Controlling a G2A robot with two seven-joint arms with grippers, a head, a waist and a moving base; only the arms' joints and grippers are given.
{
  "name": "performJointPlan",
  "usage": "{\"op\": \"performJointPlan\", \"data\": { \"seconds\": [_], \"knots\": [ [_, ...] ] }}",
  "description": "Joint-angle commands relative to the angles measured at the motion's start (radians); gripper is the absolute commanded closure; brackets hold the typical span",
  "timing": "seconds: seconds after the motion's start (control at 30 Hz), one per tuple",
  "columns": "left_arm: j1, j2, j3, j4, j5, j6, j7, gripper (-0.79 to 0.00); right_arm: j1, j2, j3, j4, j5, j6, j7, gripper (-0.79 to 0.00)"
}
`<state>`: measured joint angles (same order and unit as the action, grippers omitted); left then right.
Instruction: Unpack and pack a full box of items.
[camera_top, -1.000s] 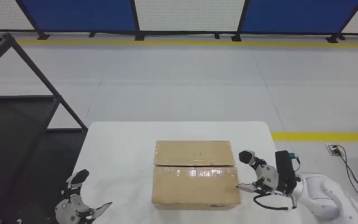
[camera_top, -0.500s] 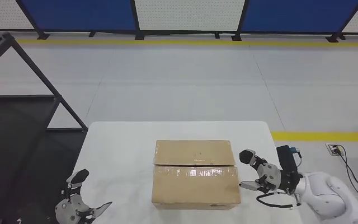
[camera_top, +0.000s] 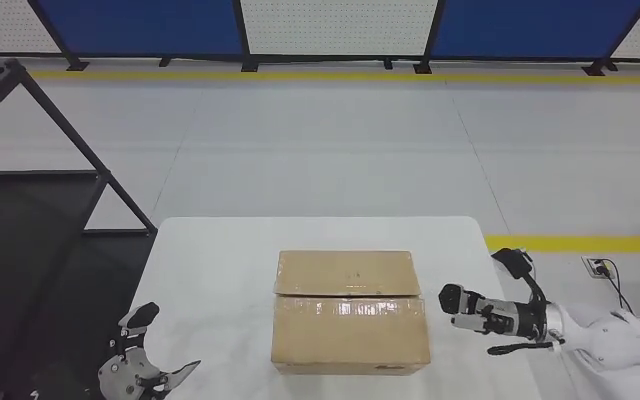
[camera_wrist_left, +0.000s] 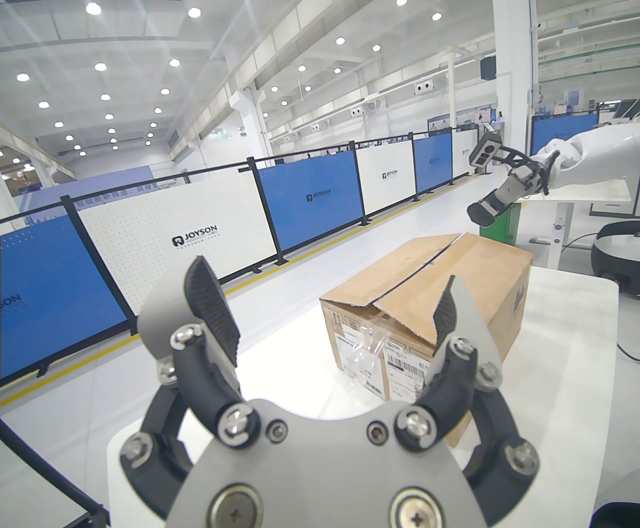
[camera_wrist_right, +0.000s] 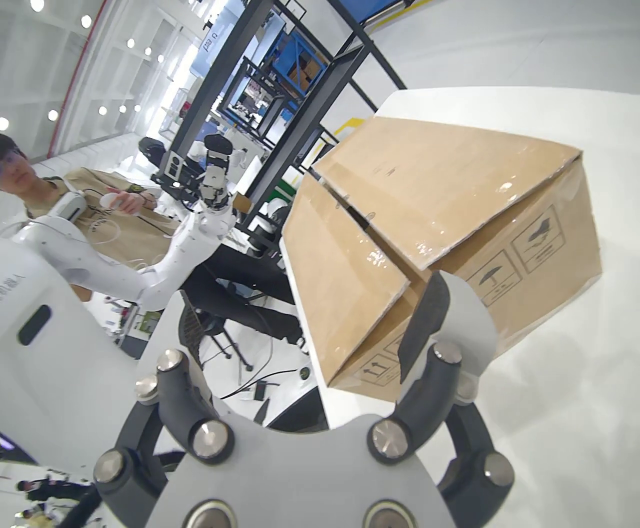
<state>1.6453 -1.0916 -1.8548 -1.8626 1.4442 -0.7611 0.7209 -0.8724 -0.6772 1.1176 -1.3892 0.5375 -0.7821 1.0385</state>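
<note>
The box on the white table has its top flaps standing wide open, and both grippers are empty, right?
Not quite. The box has its top flaps folded down over it, not standing wide open; the top view shows that. The rest holds: it sits on the white table, and the left gripper and right gripper are both empty.

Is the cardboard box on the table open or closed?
Closed, but loosely: both top flaps of the cardboard box are folded down and meet at the middle seam, one edge slightly lifted. Contents hidden.
</note>
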Motion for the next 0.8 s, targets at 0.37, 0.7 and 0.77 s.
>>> {"op": "performJointPlan", "data": {
  "seconds": [0.37,0.7,0.77],
  "knots": [
    [0.000,-0.002,-0.004,0.000,-0.054,0.034,-0.044,-0.785,-0.012,-0.009,-0.020,-0.032,-0.005,0.120,-0.016,-0.785],
    [0.000,-0.005,-0.013,0.011,-0.128,0.087,-0.106,-0.785,0.039,-0.035,-0.062,-0.004,-0.023,0.203,0.023,-0.785],
    [0.000,-0.005,-0.013,0.011,-0.128,0.087,-0.106,-0.785,0.047,-0.041,-0.069,0.001,-0.023,0.202,0.032,-0.785]
  ]
}}
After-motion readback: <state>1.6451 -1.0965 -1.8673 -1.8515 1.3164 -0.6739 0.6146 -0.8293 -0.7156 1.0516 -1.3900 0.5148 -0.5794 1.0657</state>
